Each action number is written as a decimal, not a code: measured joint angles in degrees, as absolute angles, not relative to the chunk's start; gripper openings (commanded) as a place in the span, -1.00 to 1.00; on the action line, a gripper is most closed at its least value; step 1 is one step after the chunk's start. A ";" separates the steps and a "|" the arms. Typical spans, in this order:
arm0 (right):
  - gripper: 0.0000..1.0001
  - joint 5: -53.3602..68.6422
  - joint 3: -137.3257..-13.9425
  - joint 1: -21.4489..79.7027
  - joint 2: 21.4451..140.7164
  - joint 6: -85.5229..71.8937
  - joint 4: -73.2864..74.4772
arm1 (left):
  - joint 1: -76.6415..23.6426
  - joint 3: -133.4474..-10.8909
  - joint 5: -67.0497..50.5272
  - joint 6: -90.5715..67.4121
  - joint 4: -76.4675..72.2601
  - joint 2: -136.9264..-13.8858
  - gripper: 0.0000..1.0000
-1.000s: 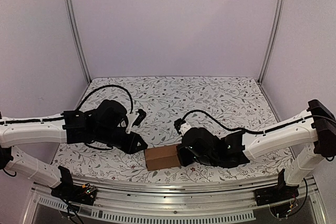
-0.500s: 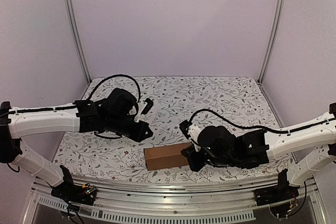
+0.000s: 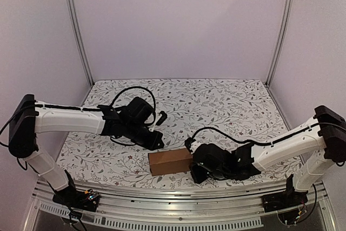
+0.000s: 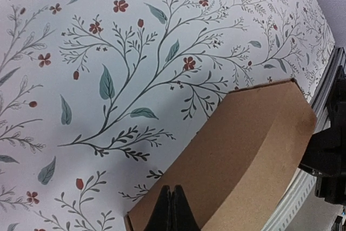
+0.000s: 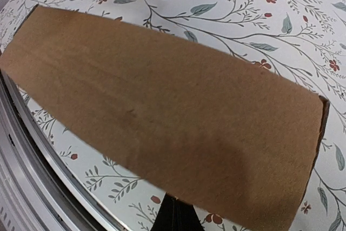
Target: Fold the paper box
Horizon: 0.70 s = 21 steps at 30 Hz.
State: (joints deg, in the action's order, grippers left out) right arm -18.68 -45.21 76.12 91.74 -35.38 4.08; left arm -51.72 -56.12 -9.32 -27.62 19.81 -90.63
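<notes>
The paper box is a closed brown carton lying flat near the table's front edge. It shows in the left wrist view as the box and fills most of the right wrist view as the box. My left gripper is shut and empty. Its tips sit over the box's back left edge. My right gripper is shut too, with nothing held. Its tips meet the box's front side near its right end, partly tucked under the edge.
A floral cloth covers the table. An aluminium rail runs along the near edge, just in front of the box. Frame posts and white walls close off the back and sides. The right arm's black body lies beyond the box's far end.
My left arm swung right and down to the box's back left corner, and its jaws closed fully. My right gripper slid off the box's right end to its front right side.
</notes>
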 measured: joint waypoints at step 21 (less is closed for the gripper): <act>-1.00 -15.64 -53.25 64.73 101.45 -33.98 -7.29 | -50.98 -51.94 -10.98 -29.26 18.33 -88.68 -1.00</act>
State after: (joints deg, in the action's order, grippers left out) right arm -15.64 -53.25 64.73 101.45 -33.98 -7.29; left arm -50.98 -51.94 -10.98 -29.26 18.33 -88.68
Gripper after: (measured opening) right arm 0.003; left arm 0.006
